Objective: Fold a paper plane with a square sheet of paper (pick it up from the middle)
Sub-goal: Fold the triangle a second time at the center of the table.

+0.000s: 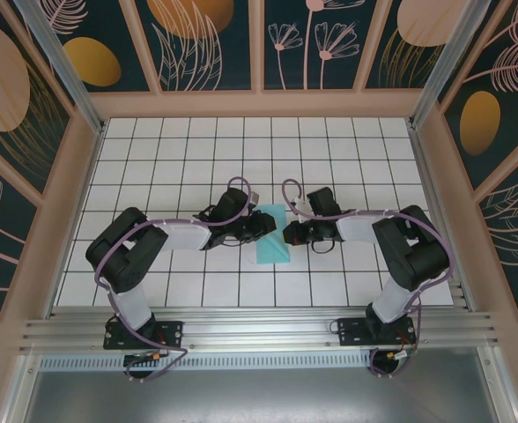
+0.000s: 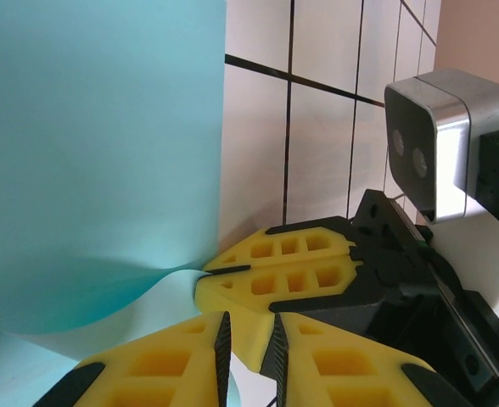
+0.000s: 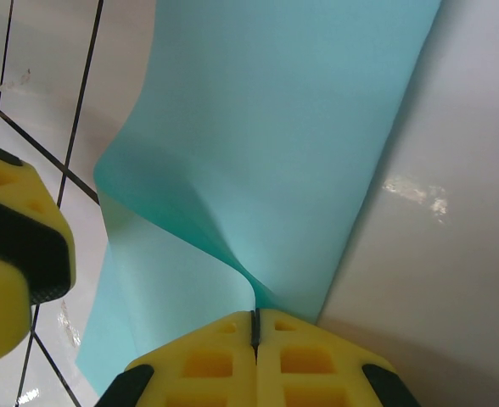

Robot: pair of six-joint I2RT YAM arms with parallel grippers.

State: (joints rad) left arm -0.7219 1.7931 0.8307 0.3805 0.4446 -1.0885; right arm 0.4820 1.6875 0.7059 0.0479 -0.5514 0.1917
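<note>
Pinching thin light turquoise square sheet of paper (image 3: 266, 127), which fans out ahead, right gripper (image 3: 255, 320) is clamped on its edge; left gripper (image 2: 248, 331) alongside is nearly closed, hold unclear. Flimsy, floppy: take edges.

The top camera hangs high above and behind the arm bases and looks down and forward, far enough off to take in the whole tiled surface (image 1: 347, 141) and the walls around it. The left wrist camera sits just behind the left tool (image 2: 249, 329), very near, and faces along its fingers across the paper (image 2: 97, 153) to the right tool (image 2: 275, 271) and its camera (image 2: 436, 144). The right wrist camera sits as close behind its own tool, facing the opposite way. Both wrist views share the paper and each other's tool; the top view holds all of these at mid-surface.
</note>
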